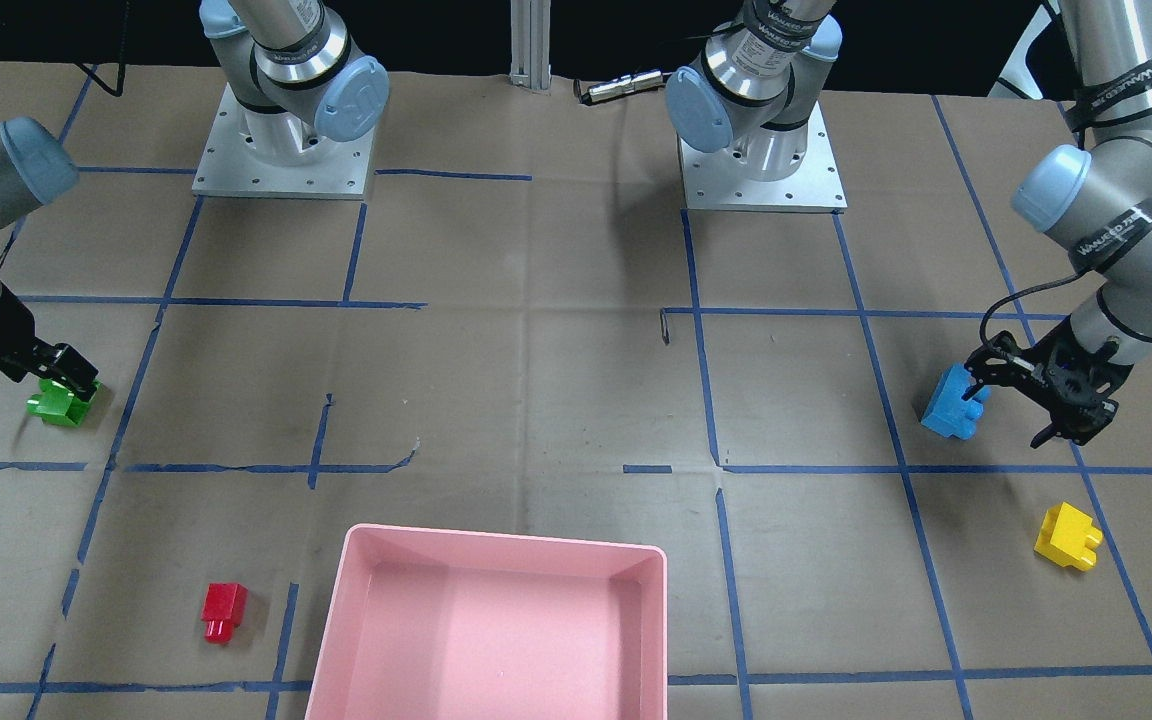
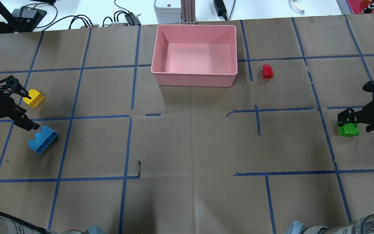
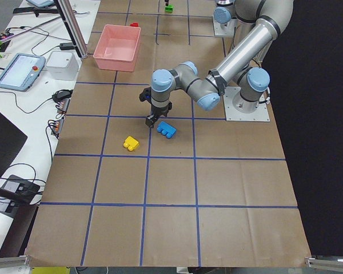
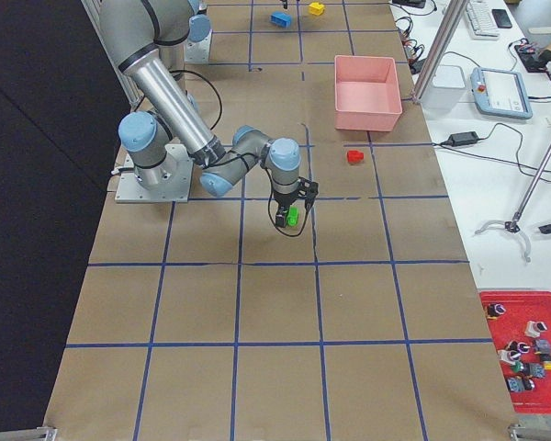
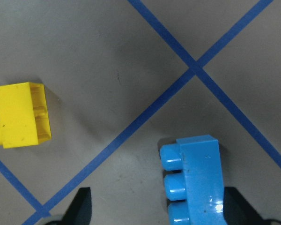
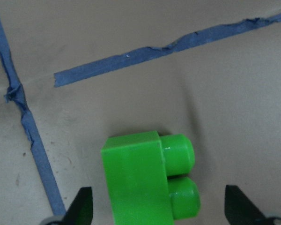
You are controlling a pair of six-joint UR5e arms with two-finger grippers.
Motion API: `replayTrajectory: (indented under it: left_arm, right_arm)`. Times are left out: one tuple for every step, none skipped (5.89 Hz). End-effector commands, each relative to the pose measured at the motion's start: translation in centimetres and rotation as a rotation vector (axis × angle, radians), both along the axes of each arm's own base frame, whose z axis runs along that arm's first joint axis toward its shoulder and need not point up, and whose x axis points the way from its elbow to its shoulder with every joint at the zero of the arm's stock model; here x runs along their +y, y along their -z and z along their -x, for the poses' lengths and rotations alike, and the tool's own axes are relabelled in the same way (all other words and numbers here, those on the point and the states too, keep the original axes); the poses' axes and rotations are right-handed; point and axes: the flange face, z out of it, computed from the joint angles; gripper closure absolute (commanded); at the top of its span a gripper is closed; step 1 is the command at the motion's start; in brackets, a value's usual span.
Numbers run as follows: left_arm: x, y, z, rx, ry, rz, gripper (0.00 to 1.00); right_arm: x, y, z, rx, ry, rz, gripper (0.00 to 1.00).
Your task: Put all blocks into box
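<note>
Blocks, all four, lie on the bench [image 2: 187, 146] outside the box [image 2: 193, 79], which sits at 12 o'clock in the overhead view. The red block [image 2: 267, 71] is just off the box's 3 o'clock side. At the bench's 9 o'clock edge the left end effector [image 5: 159, 208] hangs open. The blue block [image 2: 43, 139] shows between its jaws in the wrist view, and the yellow block [image 2: 33, 98] lies near, at the blue block's 12 o'clock. At the 3 o'clock edge the right end effector [image 6: 160, 208] is open astride the green block [image 2: 348, 130].
</note>
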Motion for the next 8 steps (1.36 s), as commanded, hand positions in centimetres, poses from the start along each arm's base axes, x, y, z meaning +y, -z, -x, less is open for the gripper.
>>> replayTrajectory:
  left_arm:
    - [1.7, 3.1, 0.9, 0.017, -0.007, -0.019, 0.01]
    - [2.1, 3.5, 1.1, 0.024, -0.009, -0.027, 0.01]
    - [2.6, 4.3, 1.5, 0.036, -0.003, -0.042, 0.01]
    - [2.9, 4.4, 0.9, 0.038, -0.013, -0.044, 0.01]
    - [3.3, 4.6, 0.4, 0.043, -0.018, -0.047, 0.02]
    - [3.3, 4.3, 0.4, 0.039, -0.018, -0.042, 0.02]
    - [3.3, 4.0, 0.4, 0.036, -0.018, -0.039, 0.06]
    - [3.3, 3.7, 0.5, 0.030, -0.021, -0.036, 0.28]
  right_arm:
    - [0.1, 0.2, -0.1, 0.000, -0.015, -0.003, 0.17]
    - [0.1, 0.2, -0.1, 0.001, -0.022, -0.002, 0.45]
    - [0.1, 0.2, -0.1, -0.002, -0.023, -0.007, 0.74]
    - [0.0, -0.6, 0.0, 0.004, -0.035, 0.000, 0.91]
    - [-1.1, -4.7, 0.7, 0.038, -0.058, 0.002, 0.94]
    - [-2.2, -11.8, -0.4, 0.047, -0.095, 0.018, 0.94]
    - [-5.2, -17.0, -6.7, 0.069, -0.231, 0.055, 0.94]
    - [-8.2, -20.4, -14.3, 0.092, -0.375, 0.124, 0.94]
